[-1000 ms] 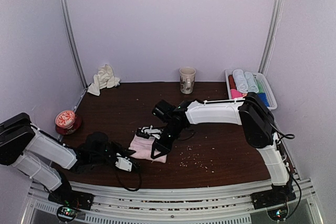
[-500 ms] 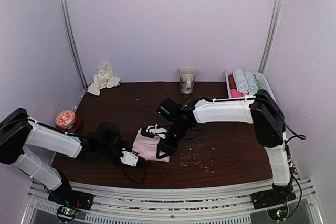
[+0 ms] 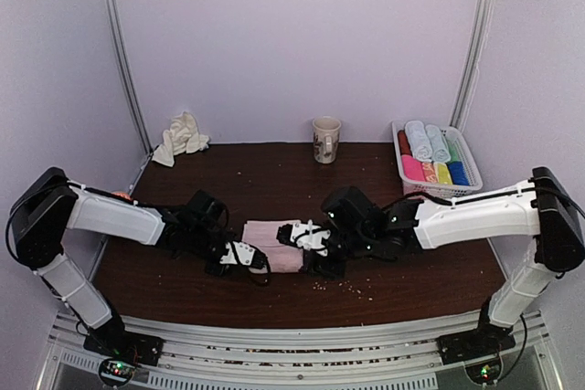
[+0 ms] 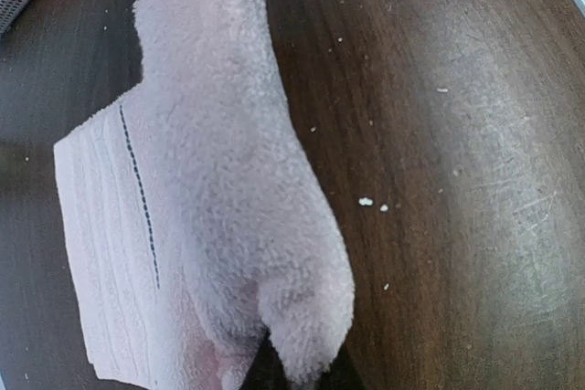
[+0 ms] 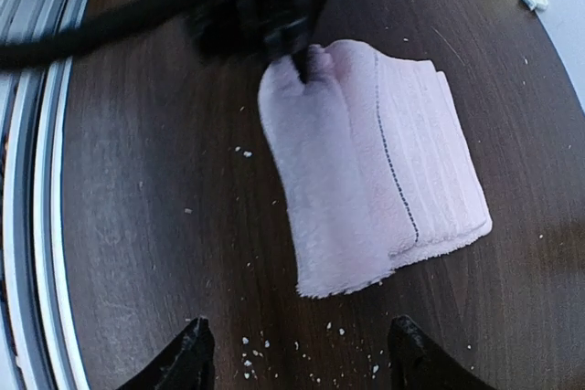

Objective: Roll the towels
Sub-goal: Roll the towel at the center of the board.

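Observation:
The pale pink towel (image 3: 274,242) lies on the dark table, with one long side folded over into a thick roll-like fold (image 4: 228,162). My left gripper (image 3: 256,260) is shut on the near end of that fold; its dark fingertips (image 4: 260,374) pinch the cloth at the bottom of the left wrist view, and it also shows in the right wrist view (image 5: 297,47). My right gripper (image 5: 302,363) is open and empty, just short of the towel's other end (image 5: 366,171); in the top view it (image 3: 315,258) is right of the towel. The cream-white towel (image 3: 181,137) lies crumpled at the back left.
A mug (image 3: 325,139) stands at the back centre. A white basket (image 3: 475,175) with rolled coloured and blue-grey towels stands at the back right. Pale crumbs (image 3: 343,285) are scattered on the table near the pink towel. The metal rail (image 5: 37,180) runs along the table's front edge.
The left gripper moved right to the pink towel and closed on its folded edge. The right arm swung back, rose, and now faces the towel's right end. The towel now lies flatter, partly folded.

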Tool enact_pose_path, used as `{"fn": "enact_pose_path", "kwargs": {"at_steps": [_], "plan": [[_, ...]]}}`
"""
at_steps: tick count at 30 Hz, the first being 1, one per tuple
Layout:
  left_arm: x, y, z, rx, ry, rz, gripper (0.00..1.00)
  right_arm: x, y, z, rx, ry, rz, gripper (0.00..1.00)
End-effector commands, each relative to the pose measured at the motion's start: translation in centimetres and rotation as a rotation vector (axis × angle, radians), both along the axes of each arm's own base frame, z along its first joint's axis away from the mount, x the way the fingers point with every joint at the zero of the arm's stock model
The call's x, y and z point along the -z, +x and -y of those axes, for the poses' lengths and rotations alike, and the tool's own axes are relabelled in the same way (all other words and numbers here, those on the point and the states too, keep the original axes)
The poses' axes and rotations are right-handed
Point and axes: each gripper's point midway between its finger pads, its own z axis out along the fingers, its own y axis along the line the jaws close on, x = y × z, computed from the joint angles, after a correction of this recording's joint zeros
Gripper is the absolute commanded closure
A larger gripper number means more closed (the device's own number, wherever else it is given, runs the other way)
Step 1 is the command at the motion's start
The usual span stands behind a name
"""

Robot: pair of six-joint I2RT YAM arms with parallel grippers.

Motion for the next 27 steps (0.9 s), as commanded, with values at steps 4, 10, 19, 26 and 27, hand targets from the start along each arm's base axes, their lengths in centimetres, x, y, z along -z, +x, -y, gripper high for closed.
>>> {"fn": "enact_pose_path", "kwargs": {"at_steps": [4,10,19,26,27], "plan": [[2.4,-2.8,-2.0,-0.034,0.084,-0.322,1.0,-1.4,-0.8,-0.2,-0.079,0.053,0.394,0.3],[3.2,-2.4,-2.1,-0.044,0.106,-0.405,1.0,0.5,-1.0,-1.5,-0.093,-0.048,0.519,0.24],[3.9,-1.8,-2.4,-0.063,0.113,-0.485,1.0,2.6,0.6,-4.2,-0.042,-0.177,0.674,0.24],[4.1,-1.9,-2.5,-0.064,0.115,-0.492,1.0,4.3,1.6,-5.0,-0.032,-0.248,0.713,0.27],[4.1,-1.9,-2.5,-0.064,0.114,-0.493,1.0,4.8,1.7,-5.1,-0.037,-0.263,0.712,0.29]]}}
